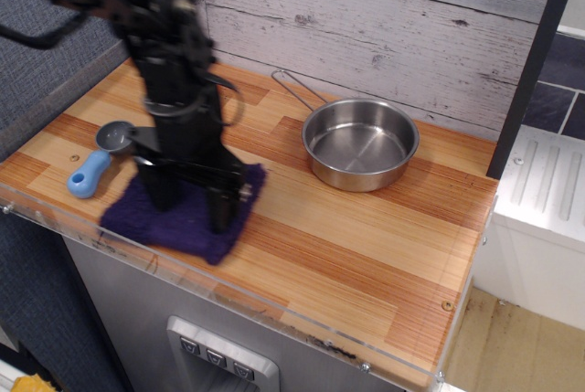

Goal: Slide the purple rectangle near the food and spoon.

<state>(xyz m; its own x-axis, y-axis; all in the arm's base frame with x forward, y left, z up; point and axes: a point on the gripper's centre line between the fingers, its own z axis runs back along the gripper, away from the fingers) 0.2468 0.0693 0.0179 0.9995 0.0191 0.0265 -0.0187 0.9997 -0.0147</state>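
Observation:
The purple rectangle, a dark fuzzy towel, lies at the table's front left, just right of the spoon. My gripper stands on it, its two black fingers spread apart and pressing down on the cloth. The spoon has a light-blue handle and a grey bowl and lies at the left edge, close to the towel's left corner. The orange carrot is hidden behind my arm.
A steel pan with a wire handle sits at the back right by the plank wall. A clear acrylic lip runs along the table's front edge. A dark post stands at the right.

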